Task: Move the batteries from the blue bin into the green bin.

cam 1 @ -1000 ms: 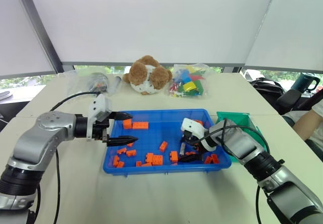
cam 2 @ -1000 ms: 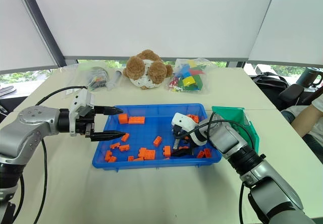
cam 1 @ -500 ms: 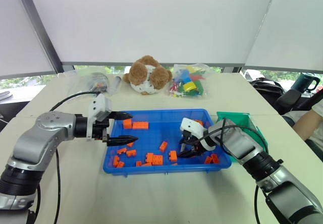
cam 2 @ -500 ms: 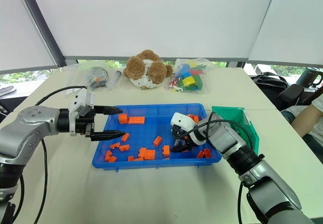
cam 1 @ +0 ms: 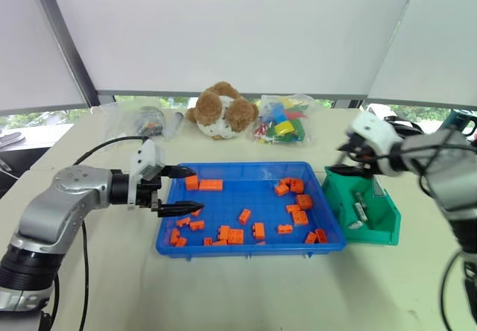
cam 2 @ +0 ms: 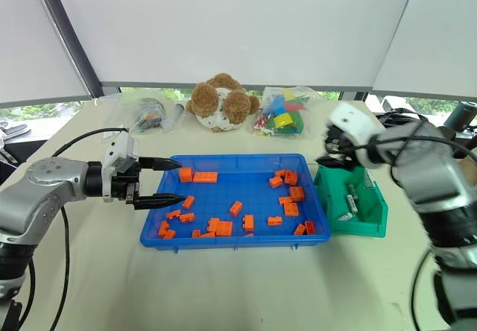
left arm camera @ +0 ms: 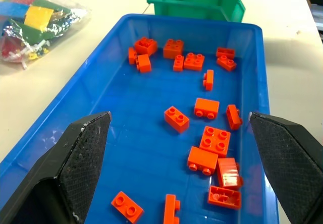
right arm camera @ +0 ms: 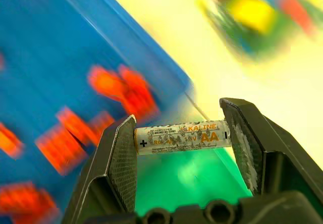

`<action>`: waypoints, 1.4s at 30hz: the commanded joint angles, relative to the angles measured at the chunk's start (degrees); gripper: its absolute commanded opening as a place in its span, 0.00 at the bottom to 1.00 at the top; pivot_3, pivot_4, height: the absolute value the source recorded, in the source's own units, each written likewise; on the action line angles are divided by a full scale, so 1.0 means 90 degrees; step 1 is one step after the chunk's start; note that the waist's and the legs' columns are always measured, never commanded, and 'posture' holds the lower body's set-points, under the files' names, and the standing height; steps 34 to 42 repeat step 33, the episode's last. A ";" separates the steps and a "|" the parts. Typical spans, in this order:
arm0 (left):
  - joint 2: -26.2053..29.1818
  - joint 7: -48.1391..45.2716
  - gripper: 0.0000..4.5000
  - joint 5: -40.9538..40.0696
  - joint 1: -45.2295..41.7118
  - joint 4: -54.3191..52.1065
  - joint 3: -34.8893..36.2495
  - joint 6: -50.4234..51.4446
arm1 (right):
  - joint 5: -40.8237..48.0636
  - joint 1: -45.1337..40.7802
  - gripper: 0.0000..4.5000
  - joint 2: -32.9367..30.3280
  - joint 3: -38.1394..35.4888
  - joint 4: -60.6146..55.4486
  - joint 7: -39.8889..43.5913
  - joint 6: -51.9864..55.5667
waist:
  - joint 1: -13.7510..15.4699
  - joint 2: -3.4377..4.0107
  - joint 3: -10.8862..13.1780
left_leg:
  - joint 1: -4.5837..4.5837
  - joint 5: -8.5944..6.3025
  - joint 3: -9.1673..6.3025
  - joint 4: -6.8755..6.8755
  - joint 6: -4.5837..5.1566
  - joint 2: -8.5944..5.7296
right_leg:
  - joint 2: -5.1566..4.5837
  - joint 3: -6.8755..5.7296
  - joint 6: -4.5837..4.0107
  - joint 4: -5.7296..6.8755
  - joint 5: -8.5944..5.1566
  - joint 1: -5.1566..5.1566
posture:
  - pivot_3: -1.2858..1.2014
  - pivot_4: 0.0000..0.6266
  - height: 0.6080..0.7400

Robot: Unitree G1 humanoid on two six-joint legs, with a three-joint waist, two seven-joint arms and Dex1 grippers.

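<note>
The blue bin (cam 1: 246, 250) sits mid-table with several orange bricks (cam 1: 232, 234) scattered in it. Just right of it stands the green bin (cam 1: 375, 231), where three grey batteries (cam 2: 349, 200) lie. My right gripper (cam 1: 346, 154) hovers over the green bin's back edge. In the right wrist view its fingers (right arm camera: 123, 158) are shut on an AA battery (right arm camera: 181, 137), held crosswise by its ends. My left gripper (cam 1: 197, 190) stands open and empty at the blue bin's left rim, pointing across it. The left wrist view looks along the blue bin (left arm camera: 126, 148) toward the green bin (left arm camera: 199, 3).
A brown teddy bear (cam 1: 221, 111), a clear bag of coloured bricks (cam 1: 282, 121) and another clear bag (cam 1: 149, 120) lie along the table's far side. A black cable (cam 1: 104, 146) runs back from my left wrist. Bare tabletop (cam 1: 246, 294) lies in front of the bins.
My right gripper closed inside the blue bin, then lifted out and swung right, up over the green bin, carrying a battery. The left gripper stayed put.
</note>
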 commanded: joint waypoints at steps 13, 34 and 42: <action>-0.0064 -0.0135 1.00 0.0020 -0.0259 0.0040 0.0058 -0.0116 | 0.0517 0.1040 0.99 -0.0233 -0.0551 -0.0052 -0.0332 -0.0067 | -0.0107 0.0003 0.0001 | 0.0002 0.0000 -0.0001 0.0001 0.0000 0.0000 | 0.0001 0.0001 0.0001 0.0006 0.0000 0.0001 | 0.52 0.24 0.95; 0.0318 -0.0208 1.00 -0.0311 -0.0273 0.0031 0.0321 0.0294 | 0.3070 0.1172 0.99 -0.0345 -0.1057 -0.2607 0.0383 0.1075 | -0.0094 0.0002 0.0001 | 0.0002 0.0000 -0.0008 0.0002 0.0000 0.0000 | 0.0000 -0.0001 0.0001 0.0005 0.0000 0.0005 | 0.52 0.24 0.95; 0.0318 -0.0208 1.00 -0.0311 -0.0273 0.0031 0.0321 0.0294 | 0.3070 0.1172 0.99 -0.0345 -0.1057 -0.2607 0.0383 0.1075 | -0.0094 0.0002 0.0001 | 0.0002 0.0000 -0.0008 0.0002 0.0000 0.0000 | 0.0000 -0.0001 0.0001 0.0005 0.0000 0.0005 | 0.52 0.24 0.95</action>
